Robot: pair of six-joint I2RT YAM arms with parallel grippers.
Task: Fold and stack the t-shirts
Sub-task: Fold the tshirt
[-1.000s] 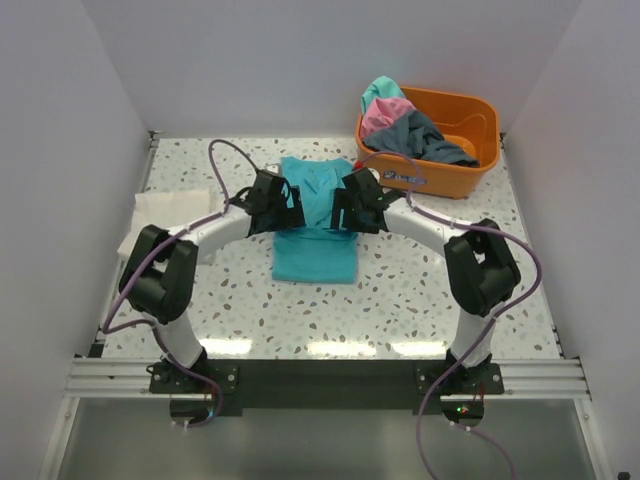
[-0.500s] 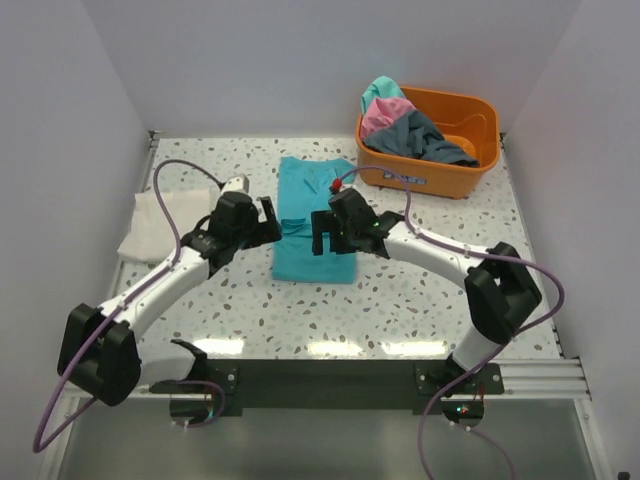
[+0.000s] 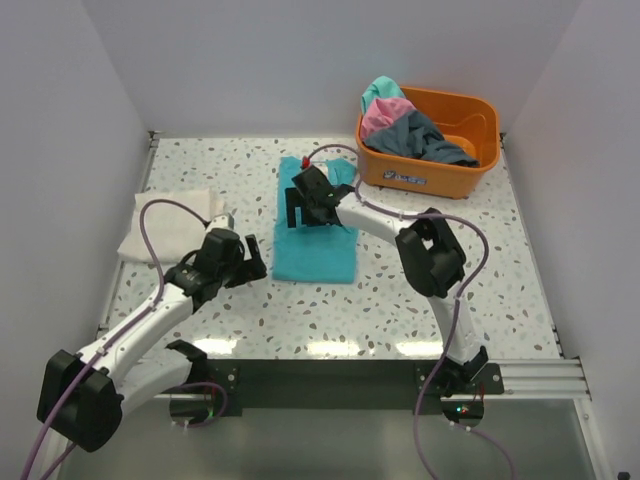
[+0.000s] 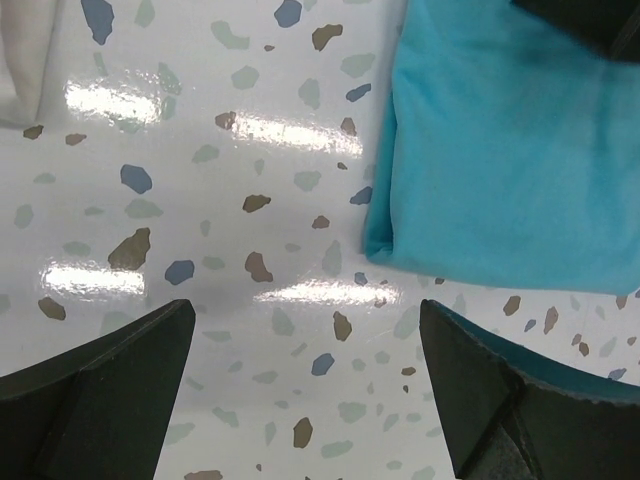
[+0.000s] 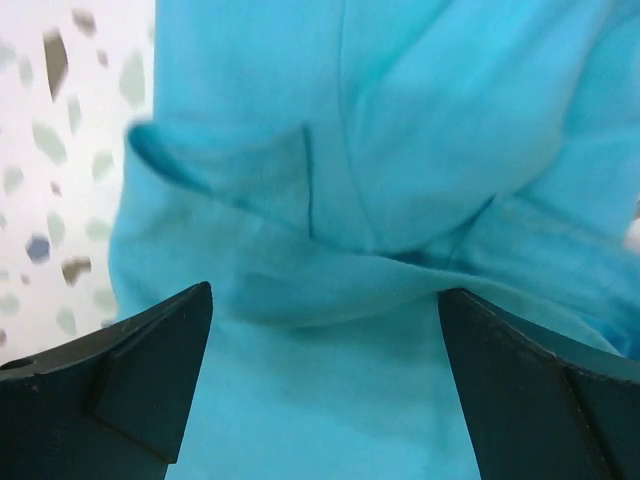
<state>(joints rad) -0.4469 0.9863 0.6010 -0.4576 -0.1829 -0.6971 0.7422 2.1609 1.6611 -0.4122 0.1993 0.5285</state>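
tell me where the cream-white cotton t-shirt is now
In the top view the cream-white cotton t-shirt lies at the left edge of the table, left of the folded teal t-shirt, with the left gripper between them.

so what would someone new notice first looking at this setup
The teal t-shirt stands out first, folded into a narrow strip mid-table, with the open right gripper hanging over its middle. Next comes the orange tub in the far right corner, heaped with more shirts. A cream-white shirt lies at the left edge.
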